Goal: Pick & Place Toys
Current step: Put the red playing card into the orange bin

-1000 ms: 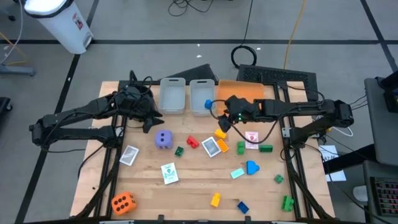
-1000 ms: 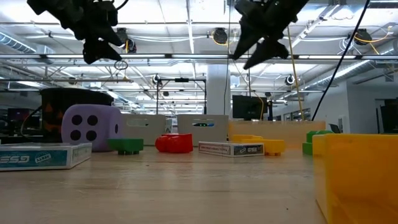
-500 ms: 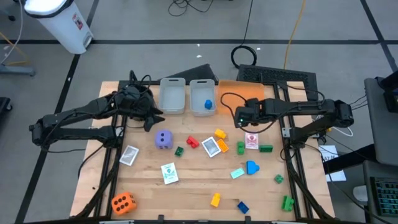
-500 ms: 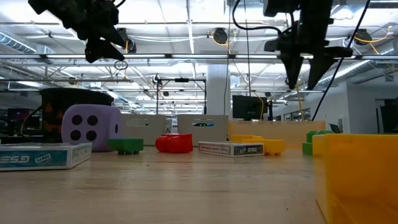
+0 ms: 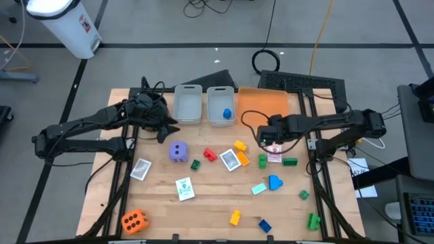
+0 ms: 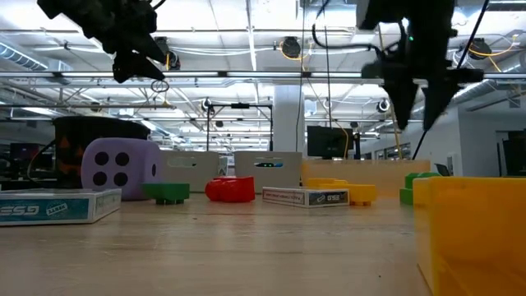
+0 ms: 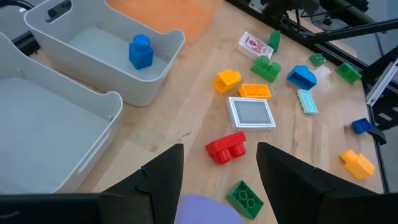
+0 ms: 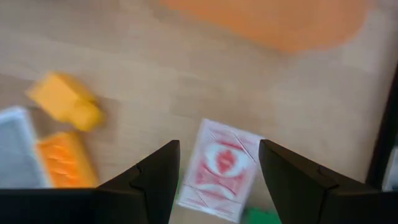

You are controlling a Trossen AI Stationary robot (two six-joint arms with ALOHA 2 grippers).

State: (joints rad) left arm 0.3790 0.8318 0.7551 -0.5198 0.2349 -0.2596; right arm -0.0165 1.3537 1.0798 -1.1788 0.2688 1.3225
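Red card [image 8: 219, 168] is lying flat on table [image 5: 203, 203] beside orange tray [image 5: 261, 102], under right gripper [image 5: 271, 139], jaws spread, empty. Thin, light, stiff; probably needs pinching by edges. Left gripper [image 5: 165, 129] is waiting, spread, empty.

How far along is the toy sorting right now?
Done: one blue brick sits in the right grey bin. In hand: nothing; the right gripper hangs open above the red picture card, and the left gripper waits open near the purple die. Every other toy is still on the table.
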